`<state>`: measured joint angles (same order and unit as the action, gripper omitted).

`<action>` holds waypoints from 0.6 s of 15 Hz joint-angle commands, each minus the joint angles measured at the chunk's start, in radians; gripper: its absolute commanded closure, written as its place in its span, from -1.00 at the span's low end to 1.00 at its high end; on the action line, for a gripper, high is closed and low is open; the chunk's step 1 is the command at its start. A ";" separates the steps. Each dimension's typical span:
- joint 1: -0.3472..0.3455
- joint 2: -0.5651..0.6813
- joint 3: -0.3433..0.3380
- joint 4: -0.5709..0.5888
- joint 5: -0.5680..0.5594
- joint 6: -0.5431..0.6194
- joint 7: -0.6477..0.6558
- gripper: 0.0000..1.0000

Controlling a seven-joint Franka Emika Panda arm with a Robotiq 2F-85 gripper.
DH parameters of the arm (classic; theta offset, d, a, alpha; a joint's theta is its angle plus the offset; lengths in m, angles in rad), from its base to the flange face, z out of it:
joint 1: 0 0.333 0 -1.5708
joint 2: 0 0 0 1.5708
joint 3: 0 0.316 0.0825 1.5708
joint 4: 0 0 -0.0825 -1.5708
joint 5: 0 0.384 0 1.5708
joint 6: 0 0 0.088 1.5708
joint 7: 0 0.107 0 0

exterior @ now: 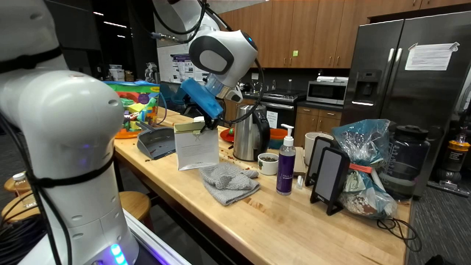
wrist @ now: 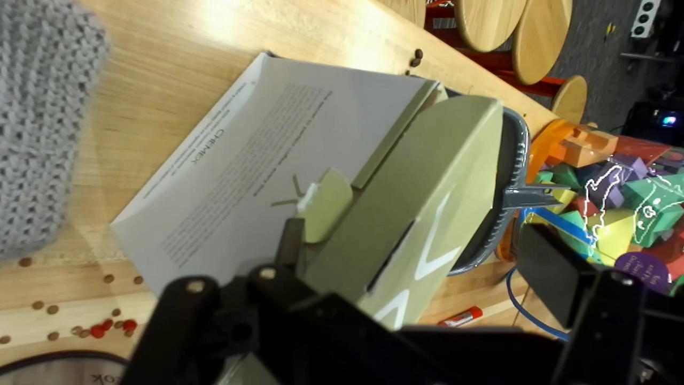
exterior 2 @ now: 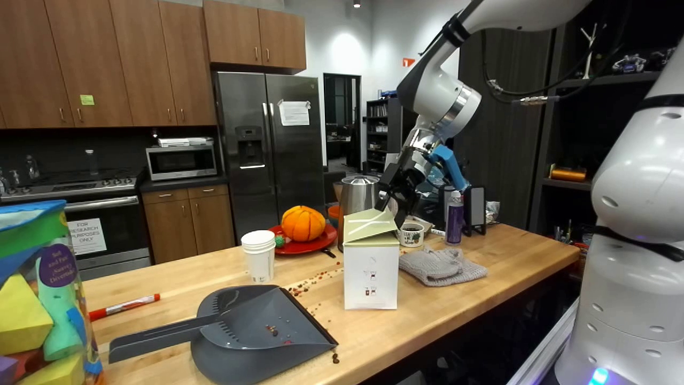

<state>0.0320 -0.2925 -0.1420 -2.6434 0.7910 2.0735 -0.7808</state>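
Across the lower right of an exterior view a wooden table (exterior: 312, 228) is stretching, cabinets (exterior: 305, 33) lining the top and a fridge (exterior: 423, 99) standing at upper right. At top centre the arm (exterior: 239, 48) is hanging bent, its gripper (wrist: 414, 238) pointing down at the box (exterior: 197, 151), which is standing left of centre. In the wrist view the fingers (wrist: 553, 270) are standing wide apart, holding nothing, the flap (wrist: 427, 160) showing between.
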 commanded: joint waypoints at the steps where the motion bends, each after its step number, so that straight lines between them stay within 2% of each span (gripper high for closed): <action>1: -0.016 0.004 0.007 0.011 0.011 -0.014 -0.013 -1.00; 9: -0.017 -0.018 0.017 0.003 0.000 0.000 0.010 -1.00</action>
<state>0.0317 -0.2933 -0.1408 -2.6432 0.7910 2.0746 -0.7803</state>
